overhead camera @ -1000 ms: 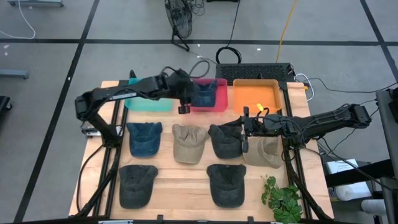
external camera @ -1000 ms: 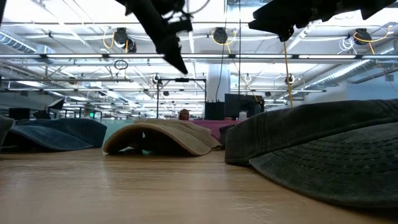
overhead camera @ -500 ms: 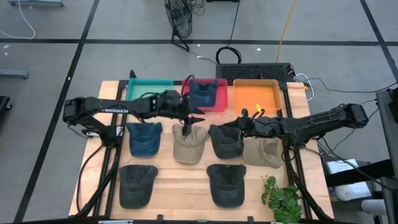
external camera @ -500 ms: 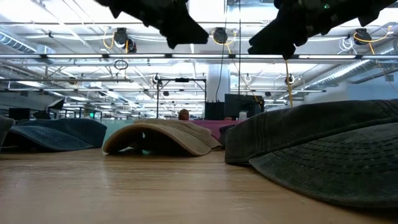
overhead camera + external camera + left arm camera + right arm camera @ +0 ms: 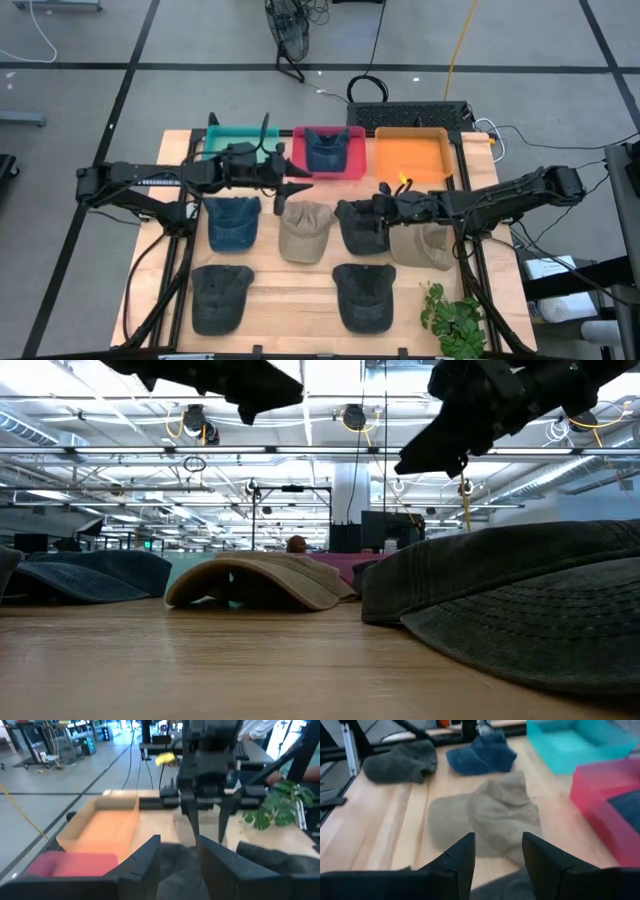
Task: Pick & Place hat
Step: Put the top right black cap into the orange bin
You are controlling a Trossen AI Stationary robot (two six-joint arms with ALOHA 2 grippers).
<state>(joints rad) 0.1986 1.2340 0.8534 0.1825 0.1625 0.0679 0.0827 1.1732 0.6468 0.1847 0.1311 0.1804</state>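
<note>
Overhead, both grippers hover open and empty: left gripper (image 5: 303, 185) at twelve o'clock of the soft, rounded khaki cloth cap (image 5: 303, 229), right gripper (image 5: 378, 213) above the dark cap (image 5: 362, 226).

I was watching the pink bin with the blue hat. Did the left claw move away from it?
Yes. The left claw has pulled back from over the pink bin toward the tan hat, empty.

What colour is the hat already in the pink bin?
Blue denim hat in the pink bin; clearest in the high view.
</note>
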